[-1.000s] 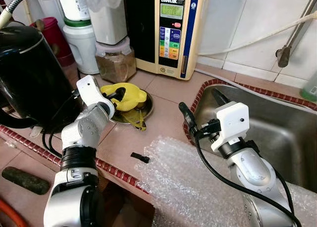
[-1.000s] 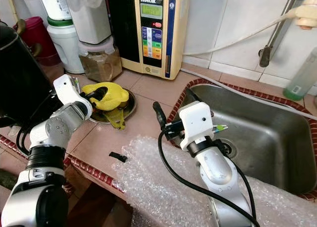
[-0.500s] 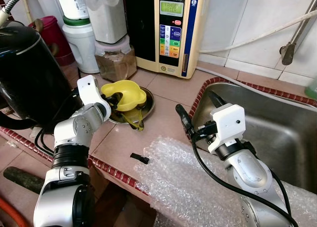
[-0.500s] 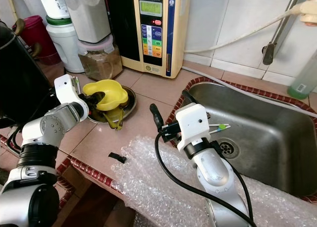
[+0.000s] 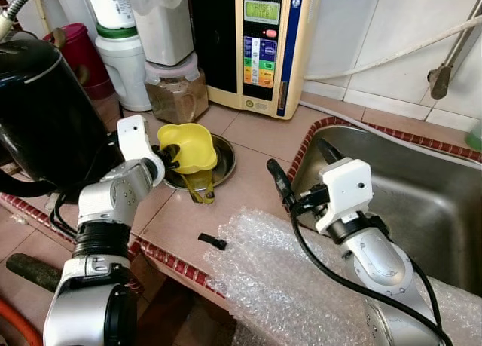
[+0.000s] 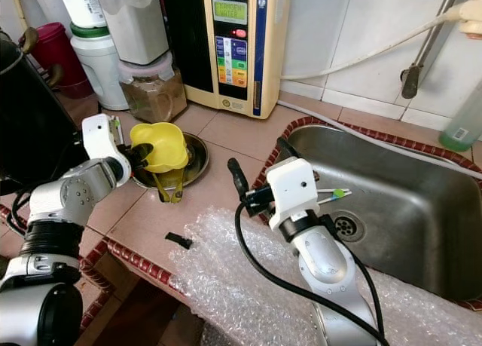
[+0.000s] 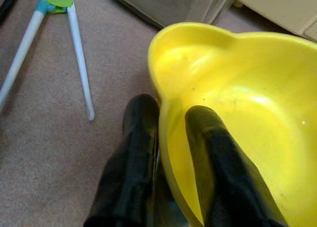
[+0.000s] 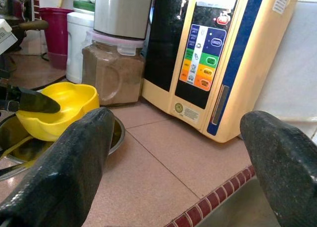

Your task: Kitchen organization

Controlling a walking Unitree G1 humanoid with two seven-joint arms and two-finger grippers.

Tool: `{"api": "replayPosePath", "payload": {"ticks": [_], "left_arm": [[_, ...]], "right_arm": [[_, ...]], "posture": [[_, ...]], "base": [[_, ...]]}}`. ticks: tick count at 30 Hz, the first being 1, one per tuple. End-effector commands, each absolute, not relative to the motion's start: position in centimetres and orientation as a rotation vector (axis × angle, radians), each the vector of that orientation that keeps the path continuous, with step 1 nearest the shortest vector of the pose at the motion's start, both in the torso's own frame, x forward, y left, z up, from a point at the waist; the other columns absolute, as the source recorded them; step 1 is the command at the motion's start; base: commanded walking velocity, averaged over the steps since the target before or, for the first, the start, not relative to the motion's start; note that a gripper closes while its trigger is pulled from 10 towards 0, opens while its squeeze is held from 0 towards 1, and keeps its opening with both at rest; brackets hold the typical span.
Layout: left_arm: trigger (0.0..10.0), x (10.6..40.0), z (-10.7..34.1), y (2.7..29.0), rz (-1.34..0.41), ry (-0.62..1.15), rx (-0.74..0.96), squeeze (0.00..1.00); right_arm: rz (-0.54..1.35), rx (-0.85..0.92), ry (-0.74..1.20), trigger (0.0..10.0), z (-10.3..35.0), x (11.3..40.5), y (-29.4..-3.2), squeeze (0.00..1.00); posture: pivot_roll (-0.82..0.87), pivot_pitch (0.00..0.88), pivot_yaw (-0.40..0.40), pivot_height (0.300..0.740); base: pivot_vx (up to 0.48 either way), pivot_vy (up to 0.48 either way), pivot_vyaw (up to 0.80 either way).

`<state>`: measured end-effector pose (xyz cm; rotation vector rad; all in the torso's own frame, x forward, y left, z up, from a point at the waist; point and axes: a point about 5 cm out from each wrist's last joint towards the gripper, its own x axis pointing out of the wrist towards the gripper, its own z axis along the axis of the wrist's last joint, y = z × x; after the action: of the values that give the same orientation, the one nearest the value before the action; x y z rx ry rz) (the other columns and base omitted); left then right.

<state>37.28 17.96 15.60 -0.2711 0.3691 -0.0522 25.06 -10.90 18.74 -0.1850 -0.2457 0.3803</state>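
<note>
Above the steel plate (image 5: 223, 159), left gripper (image 7: 171, 138) fingers pinch the glossy yellow bowl's (image 5: 188, 146) rim; right gripper (image 8: 183, 158) fingers spread.

left hand (image 7: 168, 138) pinched closed, arm extended; right hand (image 8: 178, 153) spread wide.

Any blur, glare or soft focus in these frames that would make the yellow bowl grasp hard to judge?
Left eye view: sharp and evenly lit, the left gripper clamping the yellow bowl. Left wrist view: the fingers are soft but the bowl rim is readable, with mild glare inside. Right wrist view: the right gripper's fingers are in focus, the background sharp. Right eye view: glints on the bubble wrap.
</note>
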Motion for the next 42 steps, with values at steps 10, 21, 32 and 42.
{"api": "replayPosePath", "payload": {"ticks": [10, 21, 32, 42], "left_arm": [[0.0, 37.3, 15.5, 18.3, -0.045, 0.316, -0.232, 0.0], [0.0, 37.5, 16.1, 18.3, -0.035, 0.248, -0.219, 0.0], [0.0, 37.6, 18.8, 17.7, -0.054, 0.04, -0.193, 0.0], [0.0, 36.3, 20.8, 13.2, -0.267, -0.175, -0.064, 0.0]], "right_arm": [[0.558, -0.095, -0.253, 10.0, 19.1, 24.1, -9.2, 0.0], [0.725, -0.071, -0.179, 10.0, 18.2, 23.0, -8.1, 0.0], [0.723, -0.087, -0.155, 10.0, 17.8, 23.1, -8.3, 0.0], [0.453, 0.059, -0.245, 10.0, 19.9, 25.5, -9.8, 0.0]], "posture": [[-0.02, 0.044, 0.066, 0.74], [-0.02, 0.037, 0.069, 0.74], [-0.01, 0.045, 0.057, 0.74], [-0.02, 0.048, 0.05, 0.74]], "base": [[0.0, 0.0, 0.0], [0.0, 0.0, 0.0], [0.0, 0.0, 0.0], [0.0, 0.0, 0.0]]}}
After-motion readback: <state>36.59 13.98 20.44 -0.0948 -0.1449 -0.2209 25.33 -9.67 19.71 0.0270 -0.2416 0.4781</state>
